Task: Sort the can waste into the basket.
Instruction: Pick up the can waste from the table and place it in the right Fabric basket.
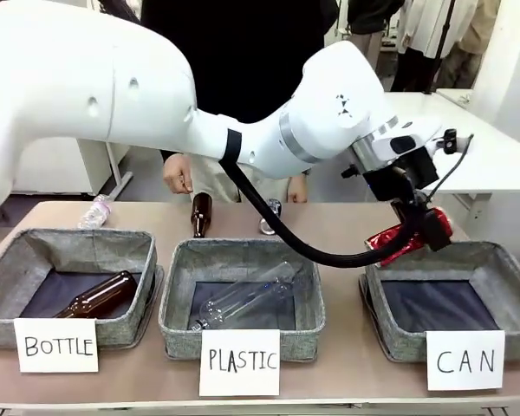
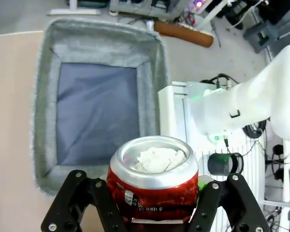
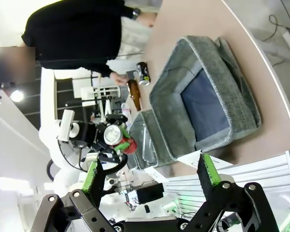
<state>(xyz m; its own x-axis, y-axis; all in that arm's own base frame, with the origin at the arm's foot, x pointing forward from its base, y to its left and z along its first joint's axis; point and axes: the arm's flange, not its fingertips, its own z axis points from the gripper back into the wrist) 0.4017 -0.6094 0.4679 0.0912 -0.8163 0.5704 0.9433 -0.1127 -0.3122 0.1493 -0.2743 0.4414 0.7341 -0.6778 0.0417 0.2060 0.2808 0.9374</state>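
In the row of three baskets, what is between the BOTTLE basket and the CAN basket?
In the front view, the PLASTIC basket sits between the BOTTLE basket and the CAN basket, with a clear plastic bottle lying inside it.

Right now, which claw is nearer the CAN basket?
Left. The left claw, shut on the red can, hangs over the CAN basket's far rim; the right claw stands open, well back from it.

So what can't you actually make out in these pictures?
- Red can print: left wrist view, too small to read, and the left gripper covers its sides.
- Second can: front view, small, partly behind the arm's black cable; upright or lying, cannot tell.
- CAN basket near wall: front view, partly behind its paper sign.
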